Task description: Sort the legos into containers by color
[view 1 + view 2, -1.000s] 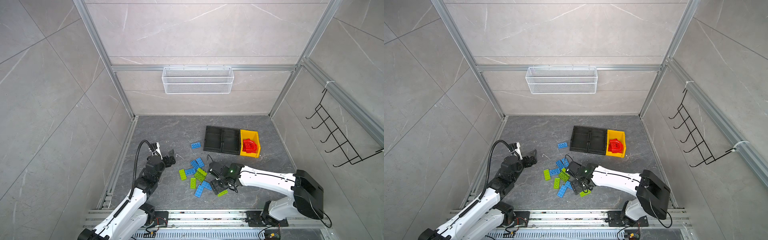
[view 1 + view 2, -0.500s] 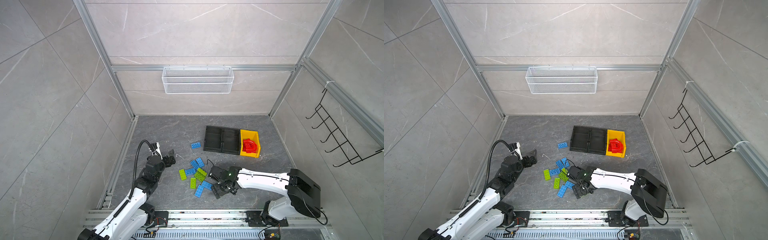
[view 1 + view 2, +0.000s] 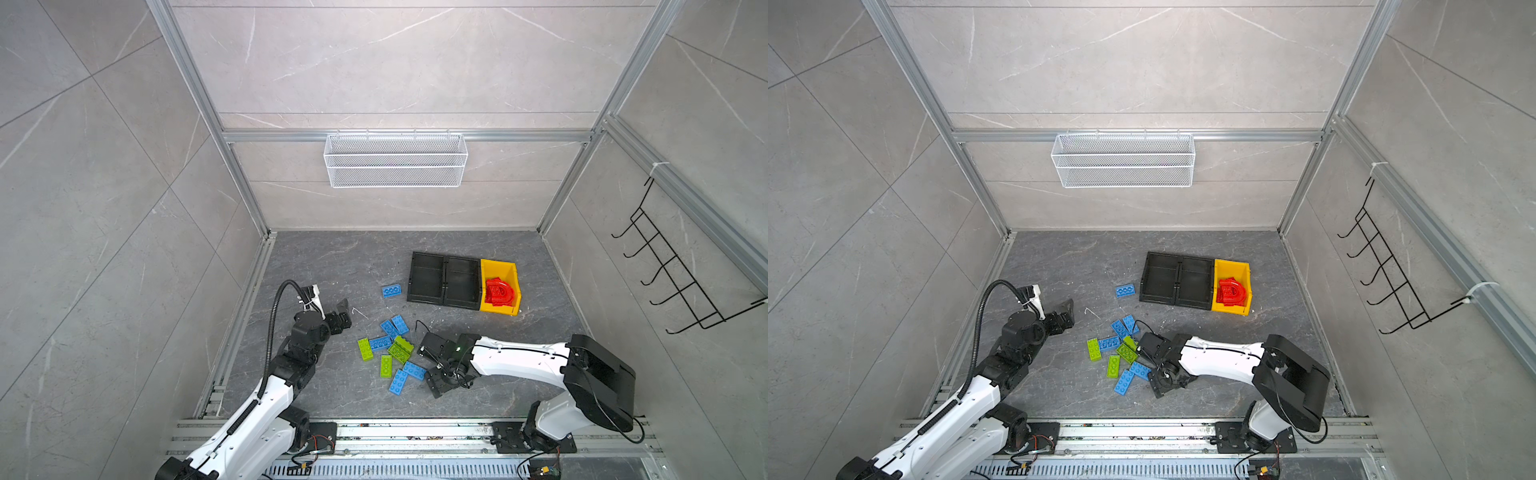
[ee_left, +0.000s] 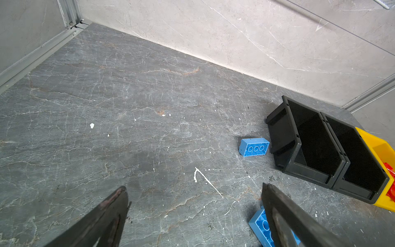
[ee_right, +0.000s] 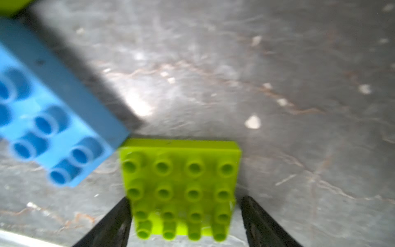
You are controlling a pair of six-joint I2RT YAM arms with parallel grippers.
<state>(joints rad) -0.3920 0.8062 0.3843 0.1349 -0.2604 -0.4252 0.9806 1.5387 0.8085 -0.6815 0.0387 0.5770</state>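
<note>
Hovering at the left of the counter point(image 3: 332, 266): left arm point(image 3: 307, 332), left jaws released wide over bare stone, gripping nothing. Lone blue brick point(image 3: 391, 290) lies apart from the rest, near the left wall of the black bins point(image 3: 445, 282). Mid-counter: loose bricks point(image 3: 390, 353), blue and green, in a pile, several touching or overlapping. Right arm point(image 3: 519, 357) stretches low across the counter to the pile's right edge. In the right wrist view the right jaws straddle a green plate point(image 5: 181, 186), studs up, with a blue brick point(image 5: 53, 128) at its corner. One jaw looks to be against the plate's edge, with a thin gap at the other. The view is blurred, so I cannot tell if it's clamped. Right of that, further back, the two black bins sit side by side. Yellow bin point(image 3: 496, 270) touches their right side, red pieces point(image 3: 500, 293) inside it.
</note>
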